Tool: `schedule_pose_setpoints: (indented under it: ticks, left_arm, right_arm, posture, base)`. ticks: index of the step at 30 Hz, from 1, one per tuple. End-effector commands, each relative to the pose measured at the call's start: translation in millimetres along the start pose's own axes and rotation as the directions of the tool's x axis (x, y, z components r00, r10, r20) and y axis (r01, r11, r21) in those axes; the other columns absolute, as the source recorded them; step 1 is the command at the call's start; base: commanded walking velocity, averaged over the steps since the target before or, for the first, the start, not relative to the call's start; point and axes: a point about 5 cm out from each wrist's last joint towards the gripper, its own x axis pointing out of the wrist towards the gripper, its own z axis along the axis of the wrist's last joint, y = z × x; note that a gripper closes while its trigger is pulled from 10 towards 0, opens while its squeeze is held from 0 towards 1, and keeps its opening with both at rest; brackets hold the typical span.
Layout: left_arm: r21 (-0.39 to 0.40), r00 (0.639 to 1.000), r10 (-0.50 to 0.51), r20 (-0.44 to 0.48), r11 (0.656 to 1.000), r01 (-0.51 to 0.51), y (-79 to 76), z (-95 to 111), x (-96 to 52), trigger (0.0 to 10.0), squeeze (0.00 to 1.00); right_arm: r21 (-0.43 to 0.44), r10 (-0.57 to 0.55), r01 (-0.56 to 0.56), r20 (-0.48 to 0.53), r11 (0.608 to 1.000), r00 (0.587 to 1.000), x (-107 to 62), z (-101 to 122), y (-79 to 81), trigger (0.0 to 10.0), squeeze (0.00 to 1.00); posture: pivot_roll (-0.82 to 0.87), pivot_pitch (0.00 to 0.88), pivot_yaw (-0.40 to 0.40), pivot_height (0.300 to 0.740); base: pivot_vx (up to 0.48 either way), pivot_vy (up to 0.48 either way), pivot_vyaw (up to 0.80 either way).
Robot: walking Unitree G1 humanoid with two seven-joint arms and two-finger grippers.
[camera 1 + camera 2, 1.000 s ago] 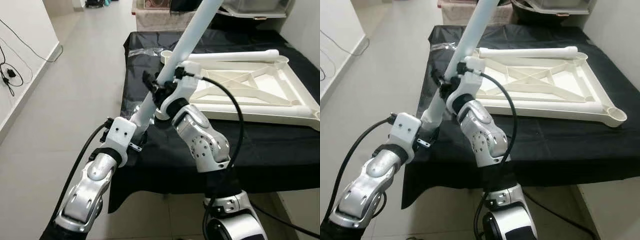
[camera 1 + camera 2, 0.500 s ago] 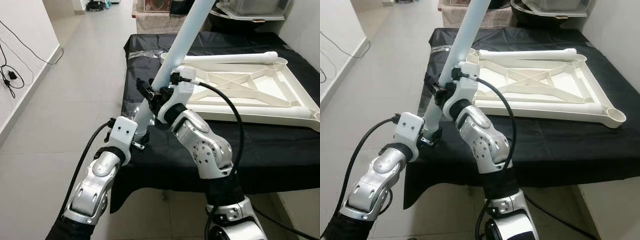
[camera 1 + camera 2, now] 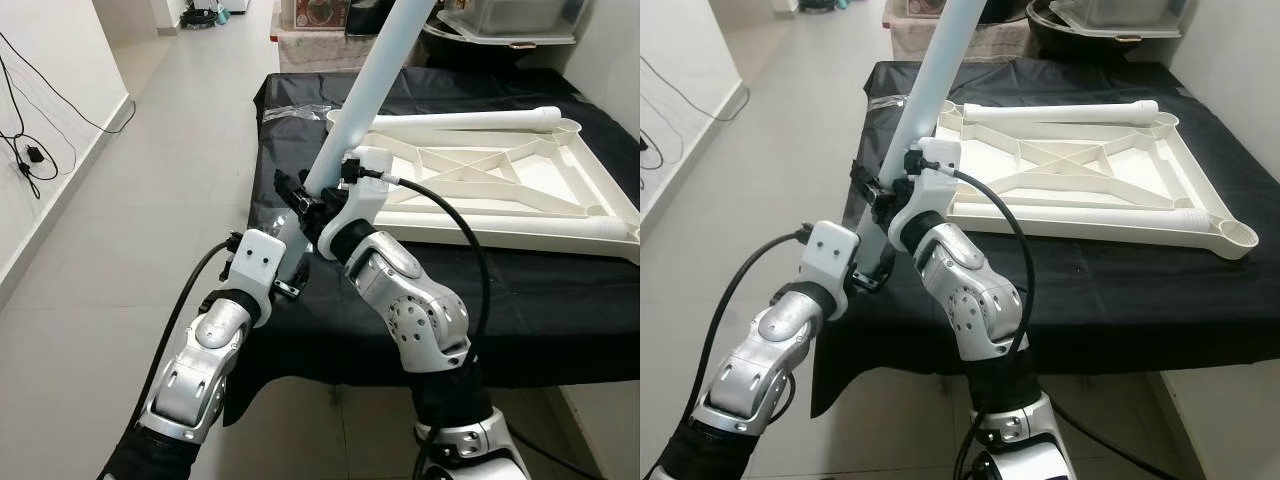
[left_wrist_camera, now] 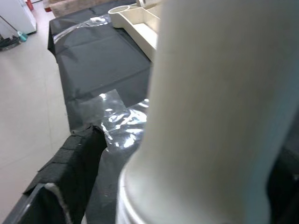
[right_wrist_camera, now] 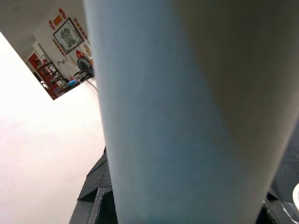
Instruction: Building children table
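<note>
A long white table leg [image 3: 368, 92] slants up and away from me over the near left corner of the black-covered table [image 3: 520, 300]. My left gripper [image 3: 288, 268] is open around the leg's lower end. My right gripper [image 3: 303, 197] is shut on the leg just above it. Both wrist views have the leg [image 4: 210, 116] [image 5: 187, 116] close up, with a black finger [image 4: 74, 158] beside it. The white tabletop [image 3: 480, 175] lies upside down on the cloth. It has an open round socket [image 3: 338, 116] at its far left corner. Two more legs [image 3: 470, 118] [image 3: 1090, 213] lie along its far and near sides.
Clear plastic wrap [image 3: 292, 108] lies on the cloth beyond the grippers. Tiled floor [image 3: 150, 180] runs along the table's left side, with a wall and hanging cables [image 3: 25, 150] further left. Bins and boxes [image 3: 500, 15] stand behind the table. A wall stands close on the right.
The view has shifted a little. The right gripper keeps its hold on the leg, which now stands slightly more upright, with the right gripper lower and closer to the left one.
</note>
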Motion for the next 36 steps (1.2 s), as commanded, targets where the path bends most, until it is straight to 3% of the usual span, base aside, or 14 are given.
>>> schedule_pose_setpoints:
  ticks: [1, 14, 15, 17, 18, 23, 24, 25, 26, 32, 34, 36]
  left_arm:
    - [0.005, 1.000, -0.017, -0.011, 1.000, 0.017, -2.0, -5, -0.3, 0.0, 0.00]
    - [0.010, 0.999, -0.018, -0.033, 1.000, 0.018, 2.5, -11, -2.3, 0.0, 0.00]
    - [0.003, 0.999, -0.014, -0.042, 1.000, 0.015, 2.2, -13, -4.1, 1.2, 0.00]
    - [-0.006, 0.999, -0.015, -0.049, 1.000, 0.015, 1.4, -15, -5.8, 1.2, 0.00]
    - [-0.025, 0.998, -0.022, -0.051, 0.999, 0.021, -0.1, -16, -7.9, 10.0, 0.00]
    - [-0.081, 0.995, -0.099, -0.009, 0.992, 0.098, -6.8, -13, -23.1, 10.0, 0.00]
    - [-0.090, 0.992, -0.127, -0.006, 0.988, 0.126, -8.1, -14, -27.7, 10.0, 0.00]
    - [-0.090, 0.992, -0.127, -0.006, 0.988, 0.126, -8.1, -14, -27.7, 10.0, 0.00]
    - [-0.100, 0.984, -0.180, -0.014, 0.979, 0.178, -9.0, -17, -37.9, 10.0, 0.00]
    - [-0.134, 0.962, -0.272, -0.024, 0.955, 0.267, -10.0, -19, -57.7, 10.0, 0.00]
    - [-0.196, 0.946, -0.324, -0.025, 0.929, 0.313, -11.3, -17, -70.8, 10.0, 0.00]
    - [-0.236, 0.938, -0.346, -0.019, 0.913, 0.332, -13.3, -16, -75.5, 10.0, 0.00]
  right_arm:
    - [0.072, 0.070, -0.068, -0.023, 0.995, 0.997, 0.3, -11, 19.6, 10.0, 0.00]
    - [0.053, 0.086, -0.085, -0.016, 0.995, 0.996, 0.0, -9, 22.2, 10.0, 0.00]
    - [0.027, 0.088, -0.088, -0.003, 0.996, 0.996, 0.4, -9, 21.4, 10.0, 0.35]
    - [-0.011, 0.084, -0.084, 0.009, 0.996, 0.996, 0.8, -8, 19.7, 10.0, 0.35]
    - [-0.031, 0.089, -0.088, 0.016, 0.996, 0.996, 1.2, -8, 18.7, 10.0, 1.00]
    - [-0.075, 0.107, -0.104, 0.032, 0.992, 0.994, 3.0, -4, 10.5, 10.0, 1.00]
    - [-0.068, 0.136, -0.133, 0.032, 0.989, 0.990, 2.9, -3, 8.2, 10.0, 0.34]
    - [-0.068, 0.136, -0.133, 0.032, 0.989, 0.990, 2.9, -3, 8.2, 10.0, 0.34]
    - [-0.052, 0.178, -0.176, 0.027, 0.983, 0.984, 2.4, -2, 1.6, 10.0, 0.00]
    - [-0.001, 0.273, -0.274, -0.048, 0.962, 0.961, 1.6, -6, -10.2, 10.0, 0.00]
    - [0.009, 0.365, -0.367, -0.129, 0.930, 0.922, -1.1, -12, -19.7, 10.0, 0.00]
    - [0.018, 0.401, -0.403, -0.148, 0.915, 0.904, -2.9, -13, -21.6, 10.0, 0.00]
  posture:
    - [0.01, 0.107, 0.000, 0.740]
    - [0.01, 0.106, 0.004, 0.740]
    - [0.01, 0.106, 0.004, 0.740]
    - [0.01, 0.106, 0.004, 0.740]
    - [0.02, 0.107, 0.006, 0.740]
    - [0.01, 0.109, 0.010, 0.740]
    - [0.01, 0.109, 0.010, 0.740]
    - [0.01, 0.109, 0.010, 0.740]
    - [0.02, 0.115, 0.007, 0.740]
    - [0.02, 0.122, 0.009, 0.740]
    - [0.03, 0.123, 0.009, 0.740]
    - [0.03, 0.126, 0.008, 0.740]
  base:
    - [0.000, 0.000, 0.00]
    - [0.000, 0.000, 0.00]
    - [0.000, 0.000, 0.00]
    - [0.000, 0.000, 0.00]
    - [0.000, 0.000, 0.00]
    - [0.000, 0.000, 0.00]
    - [0.000, 0.000, 0.00]
    - [0.000, 0.000, 0.00]
    - [0.000, 0.000, 0.00]
    - [0.000, 0.000, 0.00]
    - [0.000, 0.000, 0.00]
    - [0.000, 0.000, 0.00]
